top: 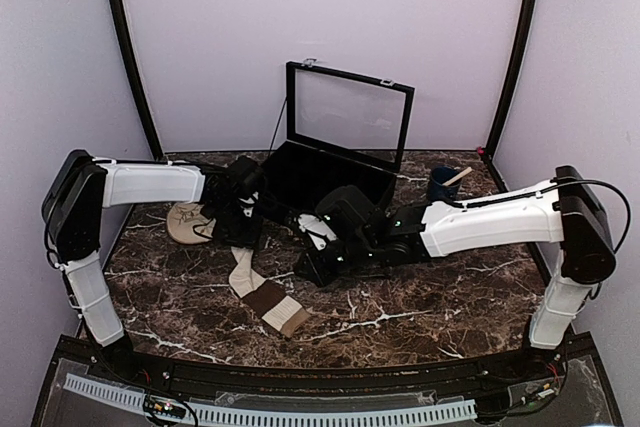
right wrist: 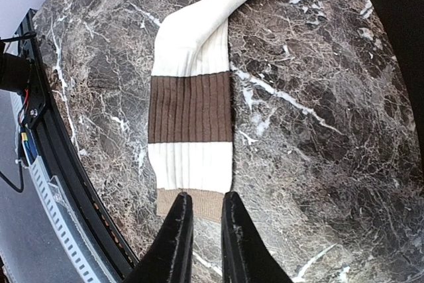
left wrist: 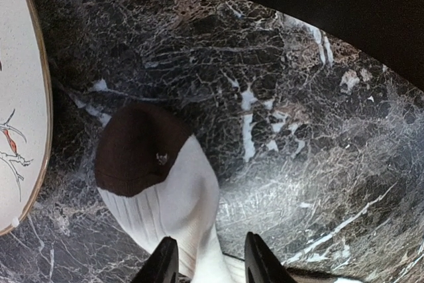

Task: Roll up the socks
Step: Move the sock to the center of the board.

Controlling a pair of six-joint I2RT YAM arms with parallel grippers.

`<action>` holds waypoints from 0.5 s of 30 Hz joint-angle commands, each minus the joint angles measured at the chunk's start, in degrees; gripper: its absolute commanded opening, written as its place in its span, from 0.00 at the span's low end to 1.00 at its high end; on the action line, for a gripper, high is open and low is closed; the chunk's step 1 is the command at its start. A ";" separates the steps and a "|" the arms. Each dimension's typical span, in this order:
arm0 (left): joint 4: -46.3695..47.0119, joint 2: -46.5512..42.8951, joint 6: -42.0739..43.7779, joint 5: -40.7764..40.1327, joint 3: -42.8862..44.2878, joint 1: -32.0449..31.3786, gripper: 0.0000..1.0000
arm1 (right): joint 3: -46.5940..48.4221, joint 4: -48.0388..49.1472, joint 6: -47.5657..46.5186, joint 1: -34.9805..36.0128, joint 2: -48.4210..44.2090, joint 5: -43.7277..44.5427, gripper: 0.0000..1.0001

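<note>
Rolling has not begun: the cream sock point(top: 262, 292), banded in dark brown, lies flat at full length on the marble table point(top: 420, 292). It sits just in front of the open black case point(top: 325, 175), with its brown toe toward the case and its tan cuff toward the arm bases. We see no turn of fabric anywhere along it. Of the 2 socks the job calls for, this is the only 1 we can find; no pink one shows in any of the 3 views.

The left gripper point(left wrist: 208, 248), in front of the case's left corner, has closed in on the foot of the sock. Its fingers are still apart and closing, so we judge the fabric not yet pinched there. The right gripper point(right wrist: 204, 198) hangs over the cuff end with its jaws close together and only a slim gap between them. The cuff beneath looks flat, and we cannot tell whether it is caught.

By our reckoning the whole task is left: find the second sock, then wind the pair up from one end.

A leaf-patterned plate point(top: 180, 225) lies left of the case, just beside the toe, where a sideways pull could nudge it. The case's raised lid blocks the way behind. A blue cup point(top: 443, 185) stands right of the case, well apart. The right arm, stretched across the front of the case, hides the table under it.
</note>
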 commanded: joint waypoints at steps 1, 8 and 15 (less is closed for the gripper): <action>-1.05 1.08 2.02 -0.82 2.16 0.28 0.36 | -0.56 3.47 1.14 0.65 1.07 -1.25 0.15; -1.50 3.18 2.61 -1.05 2.85 0.28 0.33 | -0.13 3.47 0.82 0.75 1.92 -1.80 0.15; -1.81 4.78 3.16 -0.82 3.53 0.28 0.18 | 0.75 2.89 0.04 0.75 2.85 -2.15 0.14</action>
